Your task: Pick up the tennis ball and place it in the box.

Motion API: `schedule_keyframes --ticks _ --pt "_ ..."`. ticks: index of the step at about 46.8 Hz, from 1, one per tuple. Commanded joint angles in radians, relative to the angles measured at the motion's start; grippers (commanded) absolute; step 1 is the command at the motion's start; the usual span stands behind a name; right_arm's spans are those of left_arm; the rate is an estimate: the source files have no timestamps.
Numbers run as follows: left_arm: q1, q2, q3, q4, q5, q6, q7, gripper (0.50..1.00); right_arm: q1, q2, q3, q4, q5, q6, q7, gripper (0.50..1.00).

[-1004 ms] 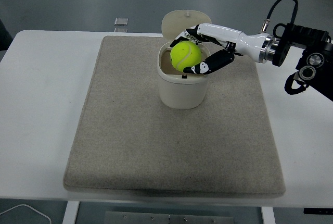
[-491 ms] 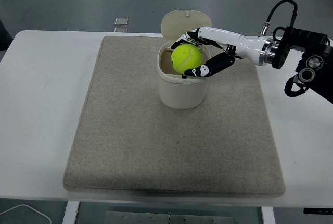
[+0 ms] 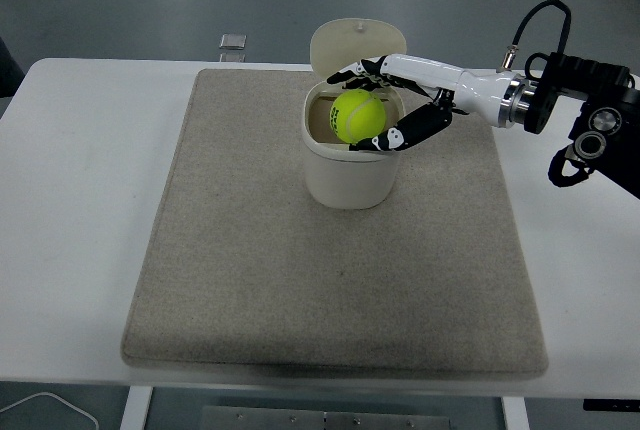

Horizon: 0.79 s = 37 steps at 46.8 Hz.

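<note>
- Single head view, mounted high on the robot's side, facing forward and down.
- White table [image 3: 80, 200] fills most of frame; near edge along the bottom, grey floor across the top.
- Mid distance: whole beige mat [image 3: 300, 280] fits in frame.

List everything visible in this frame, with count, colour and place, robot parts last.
tennis ball: one, yellow-green, in the mouth of the box, between the fingers
box: one, cream, round, lid hinged open behind, on the mat's far middle
mat: one, beige, covering the table's centre
table: one, white
small object: one, grey, beyond the table's far edge
cable: one, white, bottom left
right hand: one, black and white, closed around the ball over the box
</note>
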Motion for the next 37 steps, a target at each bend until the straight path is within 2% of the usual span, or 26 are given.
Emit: schedule_keyframes --ticks 1,12,22,32,37 --pt "0.000 0.000 0.000 0.000 0.000 0.000 0.001 0.992 0.001 -0.001 0.000 -0.002 0.000 0.003 0.000 0.915" --pt "0.000 0.000 0.000 0.000 0.000 0.000 0.000 0.992 0.007 -0.015 0.006 0.003 0.006 0.032 0.000 0.924" --pt "0.000 0.000 0.000 0.000 0.000 0.000 0.000 0.992 0.008 -0.082 0.026 0.015 0.040 0.153 0.000 0.924" --pt "0.000 0.000 0.000 0.000 0.000 0.000 0.000 0.992 0.034 -0.207 0.026 0.032 0.216 0.279 0.002 0.924" --pt "0.000 0.000 0.000 0.000 0.000 0.000 0.001 0.992 0.034 -0.247 0.026 0.032 0.285 0.292 0.000 0.924"
